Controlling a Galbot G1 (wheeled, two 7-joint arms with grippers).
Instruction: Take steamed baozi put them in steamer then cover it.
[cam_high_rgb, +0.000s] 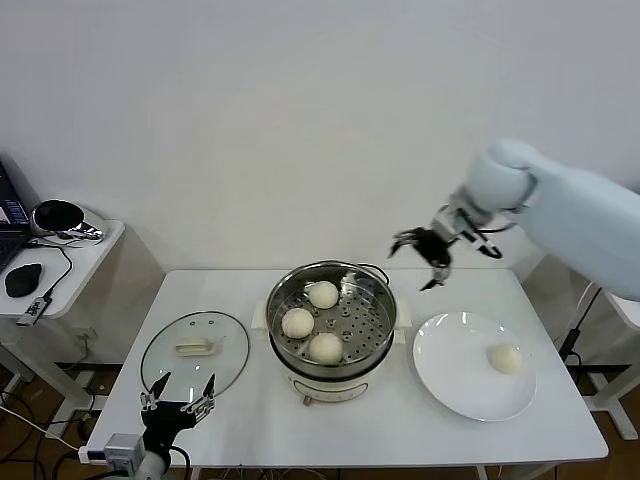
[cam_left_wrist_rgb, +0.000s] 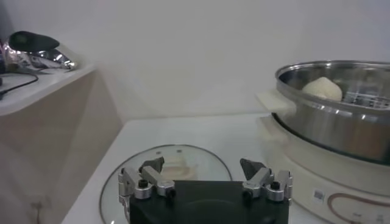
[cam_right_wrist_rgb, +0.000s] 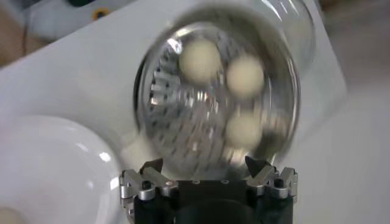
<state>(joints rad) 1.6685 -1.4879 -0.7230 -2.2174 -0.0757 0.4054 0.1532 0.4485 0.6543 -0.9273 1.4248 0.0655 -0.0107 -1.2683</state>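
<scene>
Three baozi (cam_high_rgb: 312, 322) sit in the steamer (cam_high_rgb: 379, 292); one baozi (cam_high_rgb: 506, 358) lies on the plate (cam_high_rgb: 450, 375), below and right of the open, empty right end effector (cam_high_rgb: 428, 262), the nearer arm. Cover (cam_high_rgb: 230, 340) rests on the table (cam_high_rgb: 400, 425), beside the open left end effector (cam_high_rgb: 180, 397). Only the head view shows that fourth bun clearly.

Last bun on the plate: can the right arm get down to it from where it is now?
Probably yes. The right gripper hangs open in the air behind the steamer and the plate. The bun lies alone on the plate, nothing over or beside it.
</scene>
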